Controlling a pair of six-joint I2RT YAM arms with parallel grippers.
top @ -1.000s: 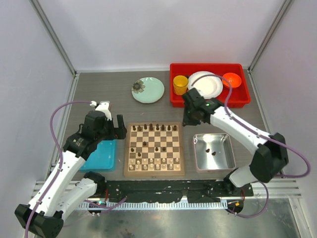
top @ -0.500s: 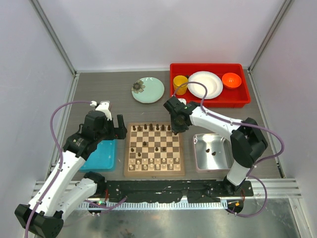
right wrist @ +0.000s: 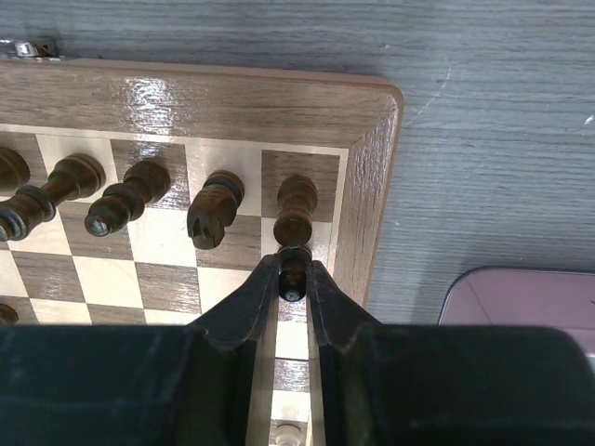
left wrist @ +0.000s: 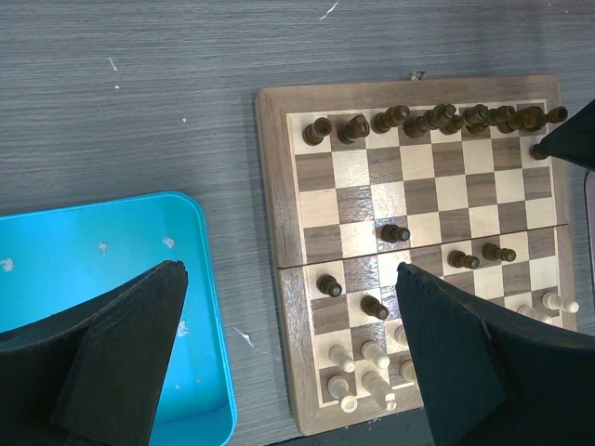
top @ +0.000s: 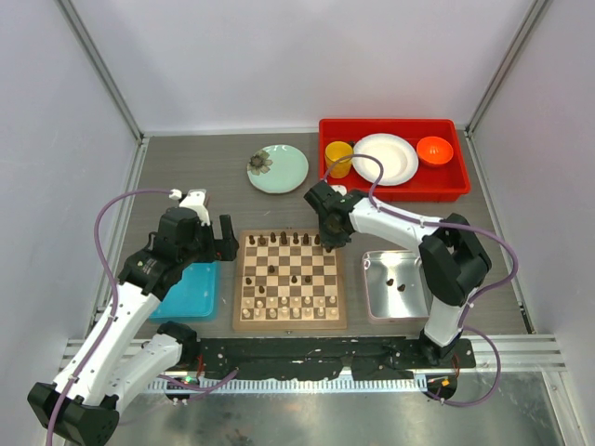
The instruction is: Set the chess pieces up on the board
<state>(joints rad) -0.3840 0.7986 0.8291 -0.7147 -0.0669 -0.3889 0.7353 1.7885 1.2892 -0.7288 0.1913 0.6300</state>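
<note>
on the worktop (top: 186,167) the board (top: 290,324) lies between a blue tray (top: 191,297) and a silver tray (top: 420,299), where two dark pieces (top: 401,287) wait. the left end effector (left wrist: 290,271) hangs with its jaws wide and holds nothing, above the board's left edge and the blue tray. the right end effector (right wrist: 294,283) is pinched narrow on a dark pawn (right wrist: 295,264), above the board's far right corner, just in front of the corner rook (right wrist: 297,206). the main risk is likely that rook: the fingers sit close to it, and a small drift forward on the way down could tip it into the knight (right wrist: 214,218) beside it. the pawn could also land across a line between squares, or fall over if the jaws part before its base sits flat.
</note>
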